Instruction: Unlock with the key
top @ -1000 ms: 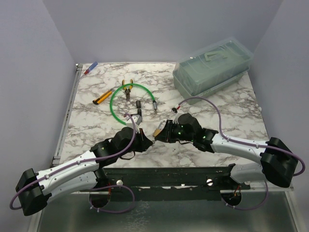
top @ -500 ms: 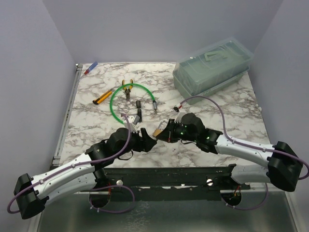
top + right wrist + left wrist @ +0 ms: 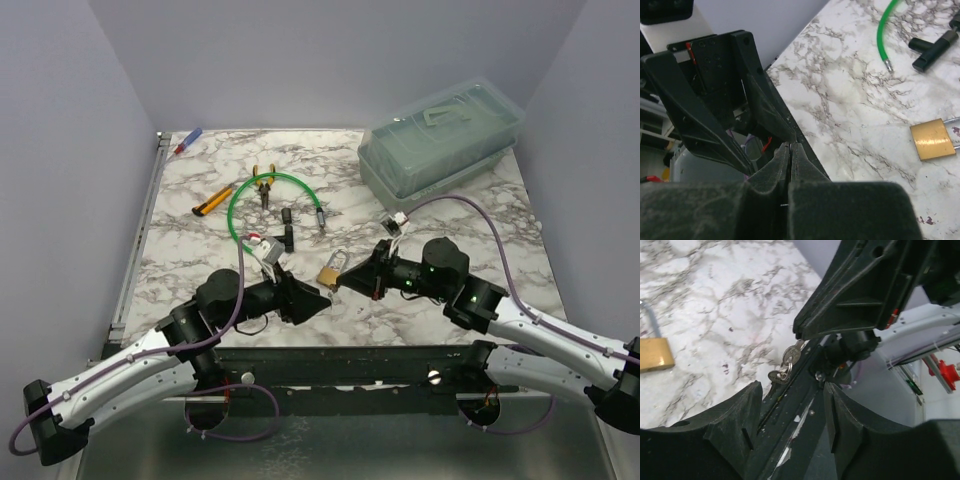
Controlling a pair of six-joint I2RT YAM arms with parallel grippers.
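Left jaws withdrawn, key pinched, box lidded

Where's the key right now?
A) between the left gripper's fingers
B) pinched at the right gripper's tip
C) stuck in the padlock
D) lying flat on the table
B: the left wrist view shows the key hanging from the shut tip of the right gripper, while the padlock lies apart from it and the left gripper is open and empty.
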